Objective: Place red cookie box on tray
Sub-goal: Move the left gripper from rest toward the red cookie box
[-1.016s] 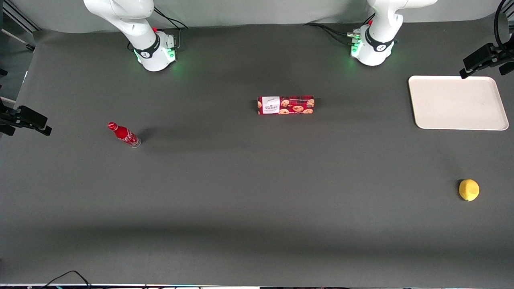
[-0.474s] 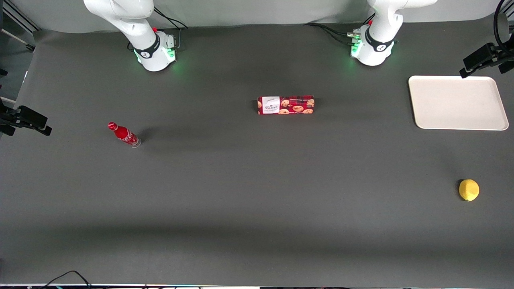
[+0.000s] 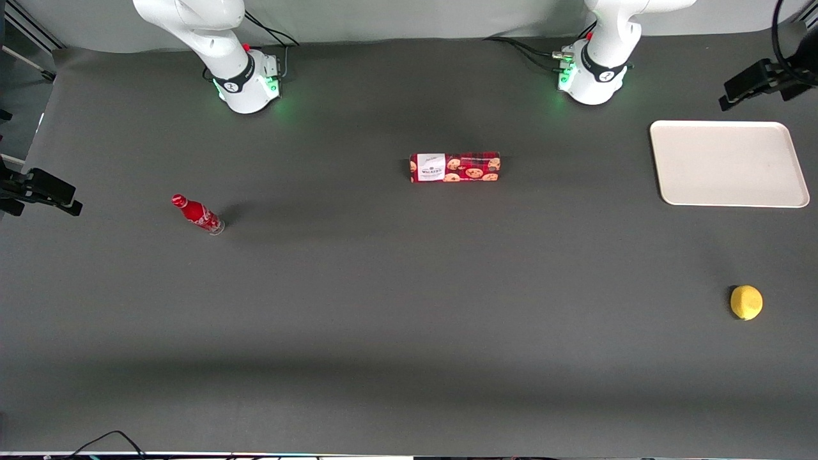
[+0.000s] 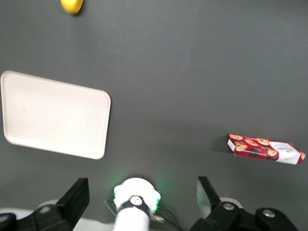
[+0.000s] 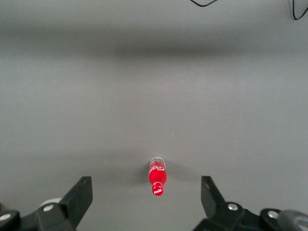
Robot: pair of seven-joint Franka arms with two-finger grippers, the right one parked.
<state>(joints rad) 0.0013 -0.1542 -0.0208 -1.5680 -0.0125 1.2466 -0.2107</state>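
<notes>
Tartan cardboard red cookie box (image 3: 455, 167) lies flat on matte counter (image 3: 409, 287); smooth rounded tray (image 3: 728, 163) apart; gripper (image 4: 144, 199) high above, jaws apart.

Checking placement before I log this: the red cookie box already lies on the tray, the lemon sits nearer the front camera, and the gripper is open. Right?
Not quite. The red cookie box lies on the bare table, apart from the empty tray, as the front view shows. The lemon does sit nearer the camera, and the gripper, high above the table, is open.
</notes>
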